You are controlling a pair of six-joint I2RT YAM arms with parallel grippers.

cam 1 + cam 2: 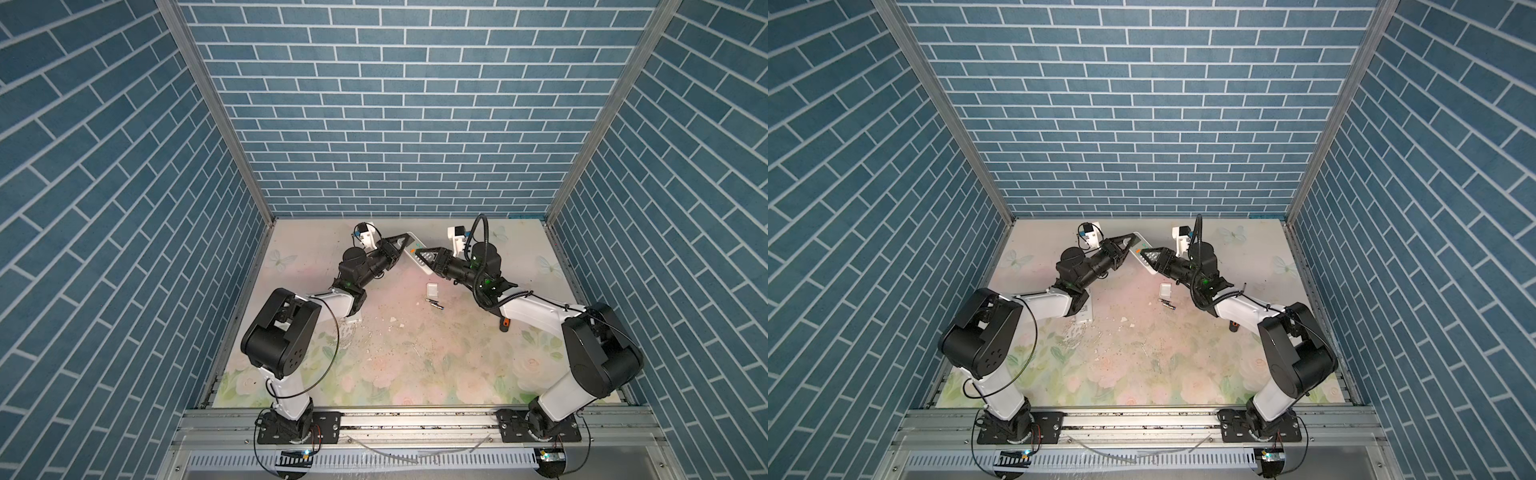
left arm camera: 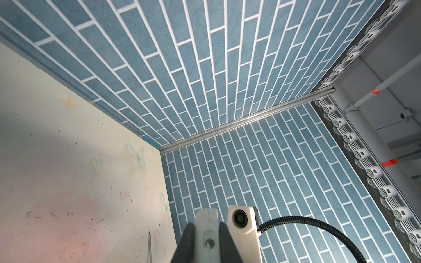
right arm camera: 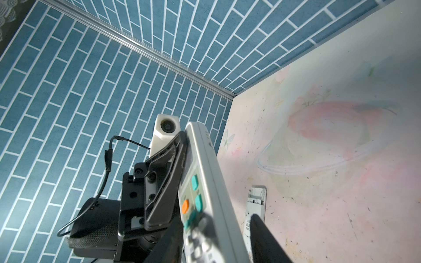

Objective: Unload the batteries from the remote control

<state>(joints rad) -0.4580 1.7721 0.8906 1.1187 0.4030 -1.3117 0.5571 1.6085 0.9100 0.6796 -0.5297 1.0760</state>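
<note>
My table (image 1: 415, 374) is covered in a pale floral print, scuffed and flecked with white crumbs (image 1: 392, 320) near its middle. Just right of centre lies a small white cover (image 1: 432, 289), with two batteries (image 1: 437, 307) close together on its near side. Farther right an orange-handled screwdriver (image 1: 504, 325) shows only partly. On the left a white remote (image 3: 256, 205) lies back up.

remote control (image 1: 416, 244) at rear centre, cover (image 1: 432, 288) before it, batteries (image 1: 436, 306) just before cover
</note>
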